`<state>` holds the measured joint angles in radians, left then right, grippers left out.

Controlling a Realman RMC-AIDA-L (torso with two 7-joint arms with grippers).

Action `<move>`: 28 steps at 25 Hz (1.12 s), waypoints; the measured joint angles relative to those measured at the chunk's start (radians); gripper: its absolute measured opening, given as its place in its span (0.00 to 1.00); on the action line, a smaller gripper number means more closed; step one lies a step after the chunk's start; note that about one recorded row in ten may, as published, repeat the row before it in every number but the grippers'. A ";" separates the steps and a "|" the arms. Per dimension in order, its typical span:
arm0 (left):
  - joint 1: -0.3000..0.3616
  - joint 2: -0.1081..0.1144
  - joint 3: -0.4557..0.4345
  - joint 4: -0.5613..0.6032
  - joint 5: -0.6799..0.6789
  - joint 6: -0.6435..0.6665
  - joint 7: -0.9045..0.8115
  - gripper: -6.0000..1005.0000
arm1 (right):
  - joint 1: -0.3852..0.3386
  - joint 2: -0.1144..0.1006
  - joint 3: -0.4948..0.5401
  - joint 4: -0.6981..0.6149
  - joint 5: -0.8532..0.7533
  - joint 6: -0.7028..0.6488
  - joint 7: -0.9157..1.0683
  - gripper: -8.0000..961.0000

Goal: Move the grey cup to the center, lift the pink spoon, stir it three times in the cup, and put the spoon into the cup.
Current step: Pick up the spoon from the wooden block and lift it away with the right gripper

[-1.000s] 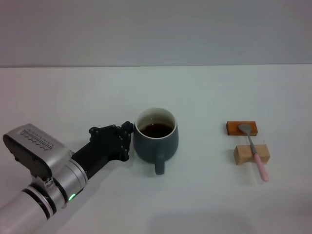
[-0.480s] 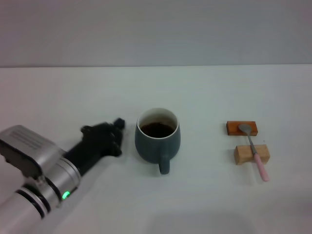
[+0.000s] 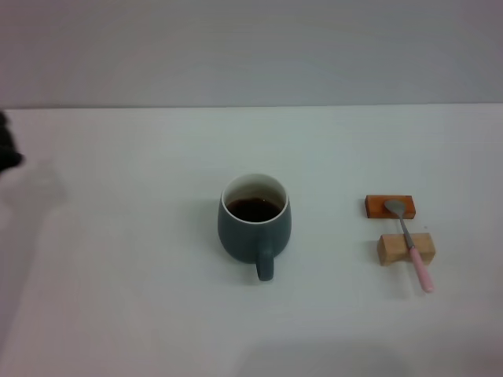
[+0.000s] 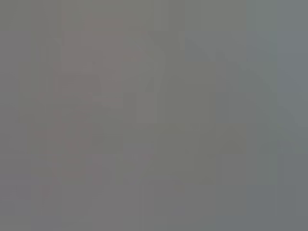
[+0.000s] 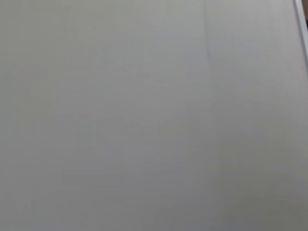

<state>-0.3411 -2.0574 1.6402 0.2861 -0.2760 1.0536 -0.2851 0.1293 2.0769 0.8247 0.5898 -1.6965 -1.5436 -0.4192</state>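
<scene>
The grey cup (image 3: 254, 224) stands upright in the middle of the white table, its handle (image 3: 264, 265) toward me and dark liquid inside. The pink spoon (image 3: 412, 245) lies to the right of the cup, its metal bowl on an orange-brown block (image 3: 376, 207) and its stem across a tan block (image 3: 391, 250), the pink handle pointing toward me. Only a dark blurred bit of my left gripper (image 3: 6, 153) shows at the head view's far left edge, far from the cup. My right gripper is out of view. Both wrist views show only plain grey surface.
The white tabletop (image 3: 126, 259) stretches bare to the left and in front of the cup. Its far edge meets a grey wall (image 3: 251, 47).
My left arm has left the cup's side and pulled away to the left, almost out of the head view. The cup stays in the middle. The spoon has not moved.
</scene>
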 joint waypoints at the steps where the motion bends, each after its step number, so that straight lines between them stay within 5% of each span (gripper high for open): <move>1: 0.002 0.003 -0.038 -0.001 0.002 0.008 0.013 0.05 | 0.000 0.000 0.000 0.000 0.000 0.000 0.000 0.79; 7: 0.016 0.005 -0.179 -0.035 0.006 0.057 0.036 0.05 | -0.050 0.001 -0.096 0.080 0.003 -0.011 -0.027 0.79; 19: 0.014 0.009 -0.186 -0.035 -0.001 0.064 0.077 0.05 | -0.154 -0.010 -0.405 0.351 0.009 -0.071 -0.165 0.79; 28: 0.012 0.017 -0.236 -0.030 0.006 0.068 0.078 0.05 | -0.171 -0.088 -0.604 0.543 0.076 -0.001 -0.223 0.79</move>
<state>-0.3293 -2.0401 1.4046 0.2562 -0.2702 1.1211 -0.2070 -0.0419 1.9891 0.2210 1.1330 -1.6209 -1.5451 -0.6422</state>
